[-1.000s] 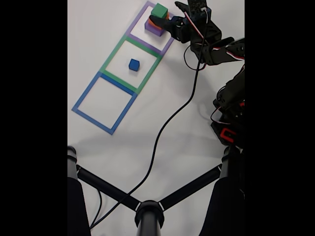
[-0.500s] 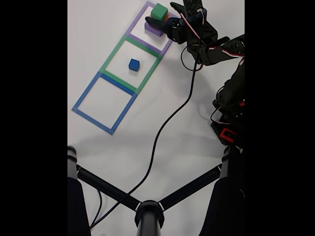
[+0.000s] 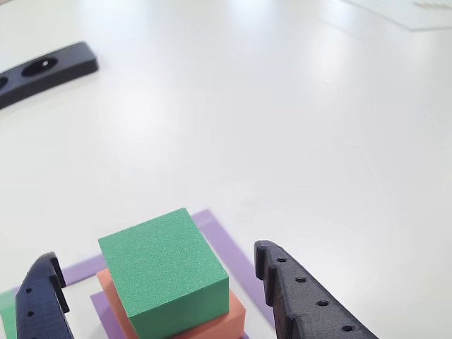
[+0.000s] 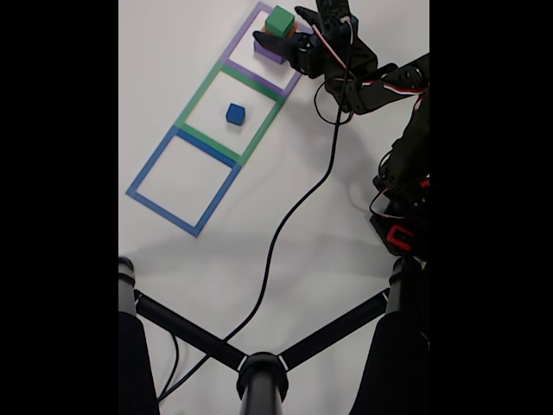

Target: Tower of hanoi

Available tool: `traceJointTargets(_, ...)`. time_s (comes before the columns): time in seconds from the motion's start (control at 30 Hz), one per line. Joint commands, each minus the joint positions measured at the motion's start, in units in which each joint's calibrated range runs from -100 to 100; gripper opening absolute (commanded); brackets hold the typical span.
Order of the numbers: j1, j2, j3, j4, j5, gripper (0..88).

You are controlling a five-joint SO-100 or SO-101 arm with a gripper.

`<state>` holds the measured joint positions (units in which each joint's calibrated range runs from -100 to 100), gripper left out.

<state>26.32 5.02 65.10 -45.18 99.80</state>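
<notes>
The tower of hanoi is split in the fixed view. The green block [image 4: 279,19] tops the salmon block [image 4: 293,30] and the flat purple block [image 4: 266,51] inside the purple tape square [image 4: 239,40]. The small blue cube [image 4: 235,113] sits alone in the green tape square [image 4: 200,86]. My gripper [image 4: 283,26] is open around the stack. In the other view the green block [image 3: 162,275] rests on the salmon block [image 3: 222,321], and my gripper [image 3: 155,256] straddles it. A black finger [image 3: 42,304] stands on each side with gaps.
A blue tape square [image 4: 152,163] lies nearer the camera with nothing inside. A black cable [image 4: 285,229] runs across the white table from the arm to a black stand [image 4: 259,372] at the bottom. A flat black part [image 3: 46,69] lies far left in the other view.
The gripper has moved a little to the left in the fixed view and over the stack, so its fingers now flank the green block. The blocks have not moved.
</notes>
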Motion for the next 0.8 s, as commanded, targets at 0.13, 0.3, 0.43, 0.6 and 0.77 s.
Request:
traceJointTargets(0.13, -1.1, -0.1, -2.0, -1.4, 0.2, 25.1)
traceJointTargets(0.3, -1.2, 0.0, -2.1, -1.4, 0.2, 20.7)
traceJointTargets(0.43, -1.3, 0.2, -2.1, -1.4, 0.2, 17.7)
traceJointTargets(0.6, -1.6, 0.3, -2.4, -1.4, 0.2, 14.8)
traceJointTargets(0.77, -1.7, 0.3, -2.4, -1.4, 0.2, 12.3)
